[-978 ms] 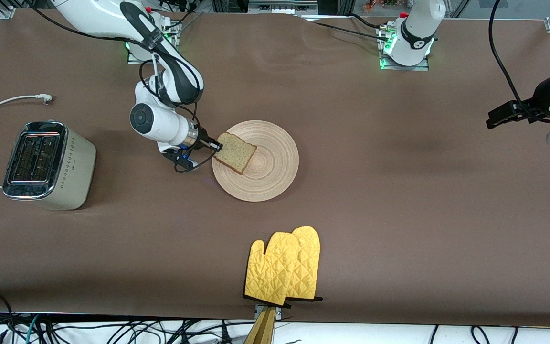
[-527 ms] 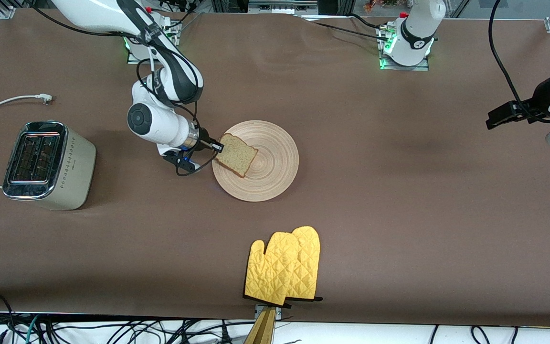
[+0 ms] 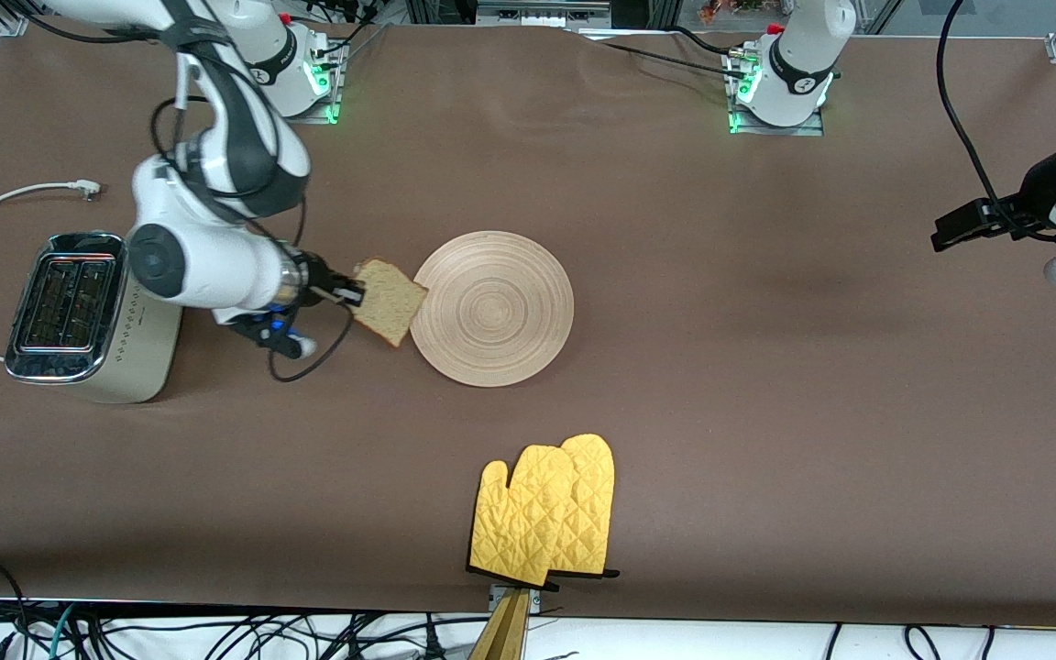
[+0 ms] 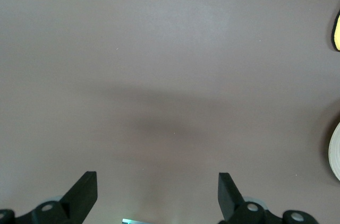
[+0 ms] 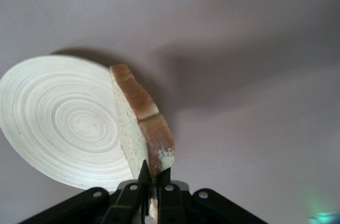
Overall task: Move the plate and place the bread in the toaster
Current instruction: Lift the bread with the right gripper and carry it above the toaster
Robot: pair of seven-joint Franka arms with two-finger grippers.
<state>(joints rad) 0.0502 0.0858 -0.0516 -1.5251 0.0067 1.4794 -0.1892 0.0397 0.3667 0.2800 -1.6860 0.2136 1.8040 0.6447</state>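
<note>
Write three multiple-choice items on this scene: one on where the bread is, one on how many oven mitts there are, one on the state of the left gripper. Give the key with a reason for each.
1. Where is the bread?
A. Flat on the plate
B. Held in the air by the right gripper
C. In a toaster slot

2. How many yellow oven mitts lie on the table?
A. None
B. Two, overlapping
C. Four

3. What is the state of the left gripper?
A. Open, holding nothing
B. Shut on the plate
C. Shut on the bread

Key:
1 B: the right gripper pinches the slice by its edge, off the plate and short of the toaster.
2 B: one thumb and two rounded tops show.
3 A: its fingers stand apart over bare table.
</note>
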